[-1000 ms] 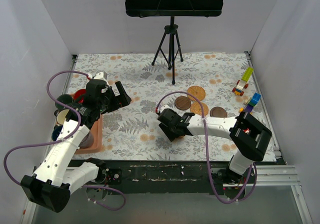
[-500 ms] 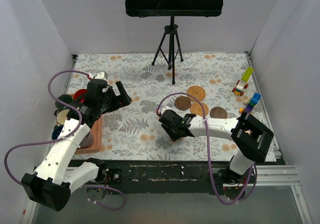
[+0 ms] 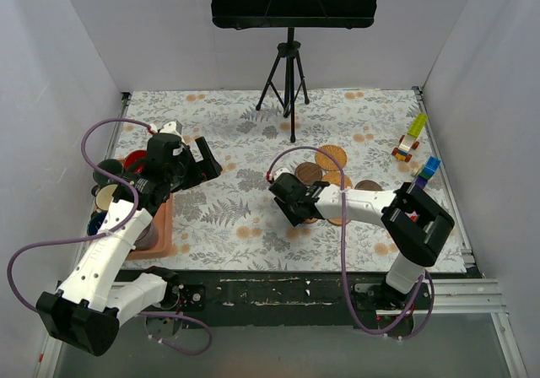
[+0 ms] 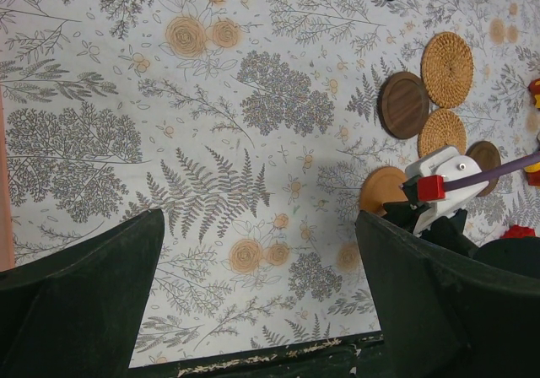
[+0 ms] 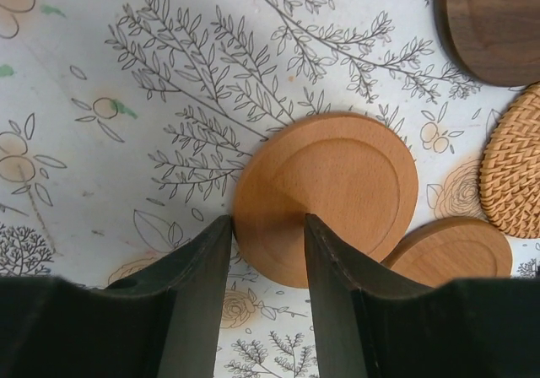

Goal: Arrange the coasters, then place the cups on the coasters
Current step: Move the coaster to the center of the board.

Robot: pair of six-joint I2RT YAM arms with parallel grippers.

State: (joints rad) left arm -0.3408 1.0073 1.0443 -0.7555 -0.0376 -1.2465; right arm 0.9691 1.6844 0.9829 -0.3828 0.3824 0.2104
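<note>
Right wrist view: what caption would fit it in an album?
The right gripper straddles the rim of an orange-brown wooden coaster on a floral tablecloth.

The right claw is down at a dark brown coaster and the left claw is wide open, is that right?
Not quite. The right claw is down at an orange-brown wooden coaster, not a dark brown one, as the right wrist view shows. The left claw is wide open.
</note>
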